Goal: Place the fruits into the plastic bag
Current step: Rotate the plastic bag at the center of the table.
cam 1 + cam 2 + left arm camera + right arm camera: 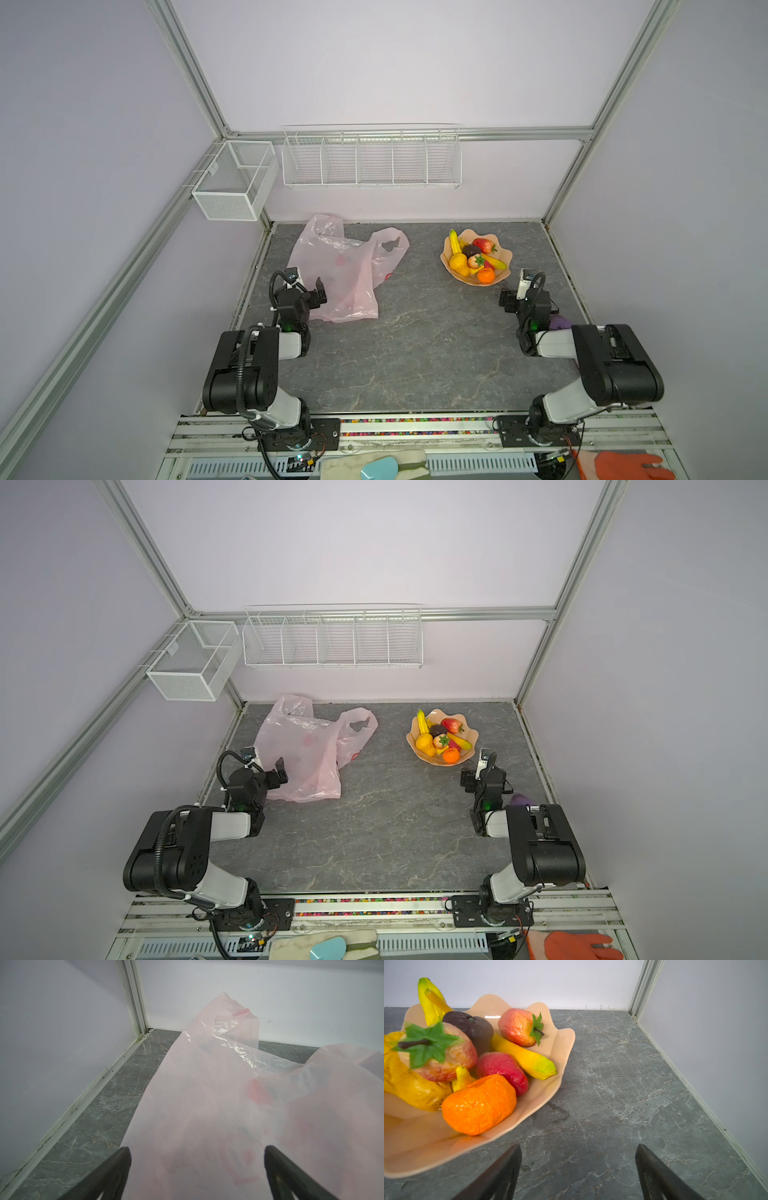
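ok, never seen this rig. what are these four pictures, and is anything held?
A left arm and a right arm stand at the near edge of the table, each ending in a two-finger gripper. Two pictures come from one overhead stereo camera, the other two from wrist cameras. On the table lie a crumpled pink plastic bag, a peach bowl of toy fruits, and a purple object by the right arm. The left gripper is open over the bag, the right gripper open beside the bowl. Nothing is held.
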Tool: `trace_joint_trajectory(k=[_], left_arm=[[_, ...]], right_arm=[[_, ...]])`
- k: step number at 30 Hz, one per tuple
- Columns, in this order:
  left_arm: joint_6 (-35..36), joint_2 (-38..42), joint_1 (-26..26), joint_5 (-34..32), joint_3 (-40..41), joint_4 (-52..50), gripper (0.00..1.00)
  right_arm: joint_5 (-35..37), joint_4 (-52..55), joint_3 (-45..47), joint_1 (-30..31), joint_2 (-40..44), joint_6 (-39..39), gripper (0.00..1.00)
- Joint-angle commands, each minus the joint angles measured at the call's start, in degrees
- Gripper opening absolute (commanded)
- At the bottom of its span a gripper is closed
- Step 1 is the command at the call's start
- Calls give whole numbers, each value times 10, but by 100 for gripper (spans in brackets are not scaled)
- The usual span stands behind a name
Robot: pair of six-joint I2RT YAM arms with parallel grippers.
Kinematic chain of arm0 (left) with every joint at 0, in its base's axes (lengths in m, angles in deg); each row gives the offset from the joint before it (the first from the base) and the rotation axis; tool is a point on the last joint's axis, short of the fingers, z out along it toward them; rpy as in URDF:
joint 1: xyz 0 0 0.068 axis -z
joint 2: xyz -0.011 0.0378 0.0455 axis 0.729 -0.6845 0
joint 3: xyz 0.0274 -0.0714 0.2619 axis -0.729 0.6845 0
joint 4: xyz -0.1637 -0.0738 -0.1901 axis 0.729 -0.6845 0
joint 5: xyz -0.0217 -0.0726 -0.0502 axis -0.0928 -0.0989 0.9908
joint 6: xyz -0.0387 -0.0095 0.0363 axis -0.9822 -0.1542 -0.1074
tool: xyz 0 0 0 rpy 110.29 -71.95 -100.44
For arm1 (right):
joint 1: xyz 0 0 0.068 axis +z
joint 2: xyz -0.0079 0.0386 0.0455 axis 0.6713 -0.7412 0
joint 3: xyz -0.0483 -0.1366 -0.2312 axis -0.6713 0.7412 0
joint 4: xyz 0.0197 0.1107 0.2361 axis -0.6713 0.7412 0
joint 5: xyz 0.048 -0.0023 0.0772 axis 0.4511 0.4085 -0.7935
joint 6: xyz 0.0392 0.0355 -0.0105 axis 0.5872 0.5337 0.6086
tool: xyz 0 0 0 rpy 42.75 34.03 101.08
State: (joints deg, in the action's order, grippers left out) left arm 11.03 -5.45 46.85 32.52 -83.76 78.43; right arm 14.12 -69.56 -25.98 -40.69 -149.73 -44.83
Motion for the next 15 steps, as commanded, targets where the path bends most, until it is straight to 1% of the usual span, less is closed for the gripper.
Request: trace_joint_trajectory(k=[1,3,4,6,8,9,12,15], left_arm=[[0,-3,0,5,-7,6,100],[2,10,-1,14,1,12,100],[-1,19,-1,8,7,14,100],[-3,39,0,-2,10,3,100],[2,61,0,6,11,-14,100],[4,75,0,9,9,-29,100],[5,133,4,1,2,-83,100],[-23,212,5,-7,-8,-156,100]], right_arm=[[-3,-2,-5,-3,11,-5,88],[-2,-7,-3,-2,11,-6,88],[6,-1,-6,-2,16,-6,88],[11,62,-25,0,41,-3,88],[21,108,-44,3,61,-4,88],[23,117,-47,5,70,-5,88],[59,149,-47,20,111,-8,88],[74,198,-48,31,167,-2,88]])
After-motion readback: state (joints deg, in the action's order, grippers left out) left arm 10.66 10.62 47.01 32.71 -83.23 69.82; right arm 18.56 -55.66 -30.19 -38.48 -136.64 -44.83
